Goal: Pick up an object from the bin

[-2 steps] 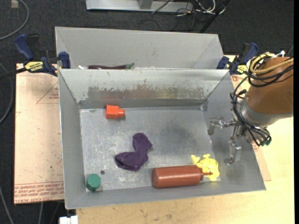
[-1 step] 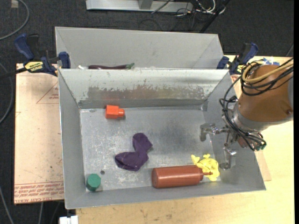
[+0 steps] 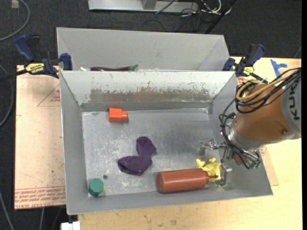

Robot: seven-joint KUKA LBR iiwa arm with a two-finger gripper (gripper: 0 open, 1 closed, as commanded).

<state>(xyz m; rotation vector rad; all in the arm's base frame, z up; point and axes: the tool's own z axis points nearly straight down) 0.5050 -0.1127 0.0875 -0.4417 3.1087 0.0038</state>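
the gripper [image 3: 219, 166] sits low in the lower right of the frame, at the right end of the bin, under the arm's orange-brown cover [image 3: 263, 121] and its loops of cable [image 3: 254, 91]. whether it is released or clenched cannot be told from this angle. right against it, on its left side, lies a small crumpled yellow thing [image 3: 209, 166]. the gripper's metal parts overlap the yellow thing's right edge, and whether it is gripped cannot be told either. touching the yellow thing from the lower left is a reddish-brown cylinder [image 3: 183, 181]. it lies on its side along the bin's near wall, its narrower end pointing right toward the gripper. further left, about the middle of the floor, a purple cloth [image 3: 139, 158] lies bunched, apart from the cylinder. a small green round cap [image 3: 96, 187] sits in the lower left corner of the bin, well apart from the rest. an orange block [image 3: 117, 114] lies in the upper left of the floor, close to the foot of the far wall. the grey metal bin [image 3: 144, 87] shows scuffed floor between these things.
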